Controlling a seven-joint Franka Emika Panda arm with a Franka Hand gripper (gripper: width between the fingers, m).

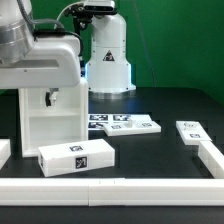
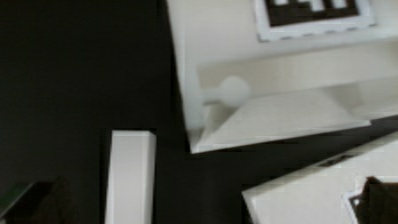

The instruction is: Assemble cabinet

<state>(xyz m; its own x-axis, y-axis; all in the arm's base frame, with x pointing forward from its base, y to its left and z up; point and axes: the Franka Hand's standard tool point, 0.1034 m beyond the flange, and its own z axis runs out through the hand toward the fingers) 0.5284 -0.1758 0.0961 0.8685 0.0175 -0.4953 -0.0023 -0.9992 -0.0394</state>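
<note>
Poised beside the upright cabinet [image 1: 50, 125], its long axis vertical, with gripper [image 2: 196, 200] spread wide, grasping nothing.

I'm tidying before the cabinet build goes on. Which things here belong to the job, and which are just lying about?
Belongs: cabinet; long tagged white block before it; small tagged white piece at the exterior view's right, likely a part.
Lying about: marker board, flat on the table; white border rail along the table's edge.
</note>
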